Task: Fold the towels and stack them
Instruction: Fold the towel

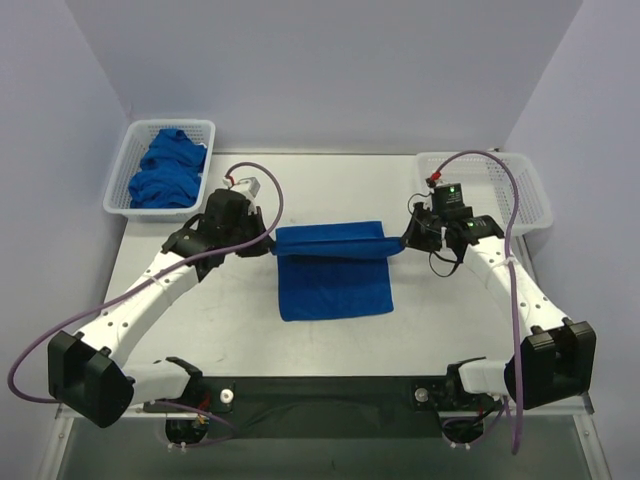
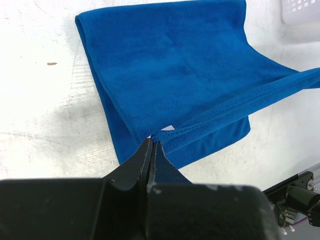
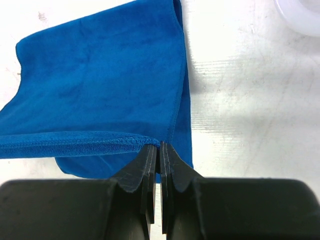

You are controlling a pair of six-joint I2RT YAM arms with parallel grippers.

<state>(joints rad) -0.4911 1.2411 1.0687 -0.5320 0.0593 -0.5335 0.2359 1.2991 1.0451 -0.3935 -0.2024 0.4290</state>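
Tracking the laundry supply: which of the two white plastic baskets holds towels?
The white plastic basket at the table's far left, behind the left arm, with crumpled blue towels inside; the far-right basket shows none.

A white table point(image 1: 450, 330) fills the middle, scuffed, with one small dark speck point(image 2: 52, 63) on it. A white lattice basket point(image 1: 120, 178) sits at its far left corner, another point(image 1: 522, 196) at its far right. Pale walls point(image 1: 330, 70) close in behind.

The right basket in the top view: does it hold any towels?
No, the right basket shows only its bare white mesh; the crumpled blue towels lie in the left basket.
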